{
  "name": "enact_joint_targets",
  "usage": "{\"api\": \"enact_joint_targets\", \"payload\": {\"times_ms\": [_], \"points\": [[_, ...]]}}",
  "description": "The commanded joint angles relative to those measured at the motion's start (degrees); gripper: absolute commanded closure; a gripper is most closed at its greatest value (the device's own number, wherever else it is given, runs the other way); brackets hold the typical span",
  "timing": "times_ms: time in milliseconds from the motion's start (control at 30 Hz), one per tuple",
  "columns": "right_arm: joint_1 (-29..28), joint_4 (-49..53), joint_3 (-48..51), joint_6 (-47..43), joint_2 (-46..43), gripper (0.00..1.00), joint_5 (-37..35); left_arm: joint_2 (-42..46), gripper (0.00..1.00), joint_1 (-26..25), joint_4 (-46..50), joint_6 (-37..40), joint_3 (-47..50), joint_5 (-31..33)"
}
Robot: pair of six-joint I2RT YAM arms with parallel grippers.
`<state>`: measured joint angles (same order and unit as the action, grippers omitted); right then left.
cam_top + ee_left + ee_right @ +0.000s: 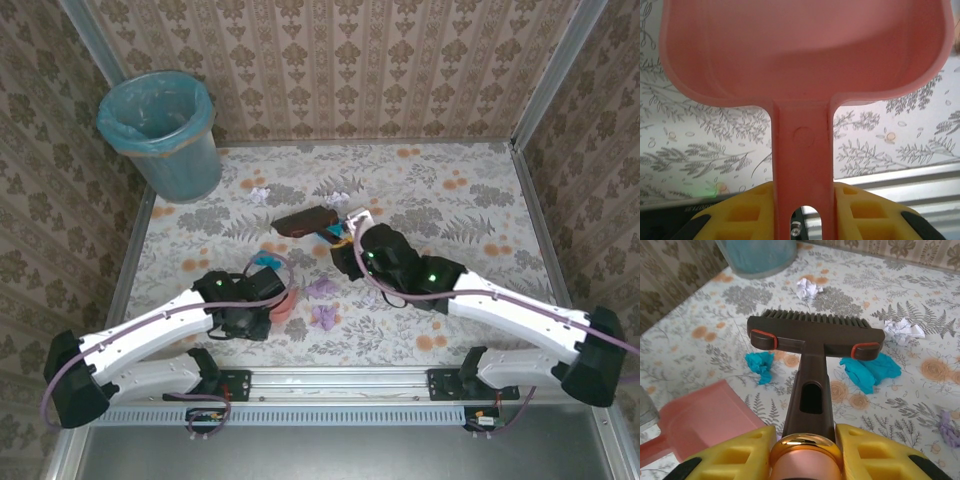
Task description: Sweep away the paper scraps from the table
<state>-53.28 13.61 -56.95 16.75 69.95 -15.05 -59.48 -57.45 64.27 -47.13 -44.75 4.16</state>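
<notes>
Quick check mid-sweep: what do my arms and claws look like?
The left arm and right arm: white links, black joints, green lights, lilac cables. The left claw and right claw: yellow fingers with square recesses, black edges.

Premises: a robot test cell dressed as a domestic room. Damask wallpaper panels in aluminium framing enclose a cloth-covered table. Left arm and right arm are bolted to a metal rail at 6 o'clock. Lined bin at 11 o'clock.
</notes>
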Motion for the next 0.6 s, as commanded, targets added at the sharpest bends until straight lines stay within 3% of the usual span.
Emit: {"api": "enact_joint_targets", "payload": {"times_ms": [0,267,567], "points": [[-0.51,3.71,-4.26,-2.97,3.91,1.0,-2.01,-1.51,1.0,-0.49,-2.67,-1.9,1.8,2.08],[-0.52,4.53,-14.47,-0.95,16.61,1.0,4.32,-4.74,1.0,-0.26,-6.28,-3.18,4.71,2.8],[-0.73,8.25,-21.43,-1.8,24.84,1.0,7.71,-3.18,1.0,1.94,-8.06,-3.06,6.7,3.05]]}}
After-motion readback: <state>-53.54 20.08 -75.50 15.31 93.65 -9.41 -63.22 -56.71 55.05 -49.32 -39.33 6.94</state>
